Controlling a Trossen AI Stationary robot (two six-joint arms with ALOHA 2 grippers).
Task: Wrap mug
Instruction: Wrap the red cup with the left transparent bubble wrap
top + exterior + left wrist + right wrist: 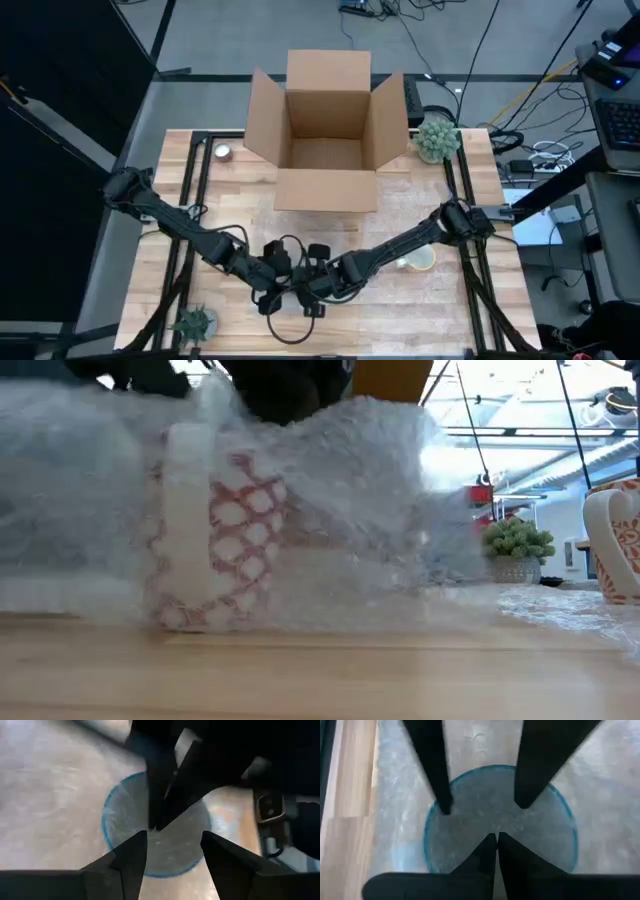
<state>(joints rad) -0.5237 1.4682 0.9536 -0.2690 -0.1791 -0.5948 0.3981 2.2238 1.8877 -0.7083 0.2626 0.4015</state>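
Mug (pixel 225 540), white ceramic with red lattice pattern and blue rim, stands upright near the front edge of the wooden table (pixel 420 215), draped in clear bubble wrap (pixel 370 490). Judgement: mug rigid, fairly heavy, breakable; wrap soft, light, slippery, best pinched at a loose fold above the rim.

Left gripper (pixel 172 845) hovers directly over the mouth, fingers spread moderately, holding nothing. Right gripper (pixel 496 842) meets it over the same opening, fingertips pressed together; cannot tell whether wrap is caught.

Open cardboard box (pixel 325 135) sits well behind.
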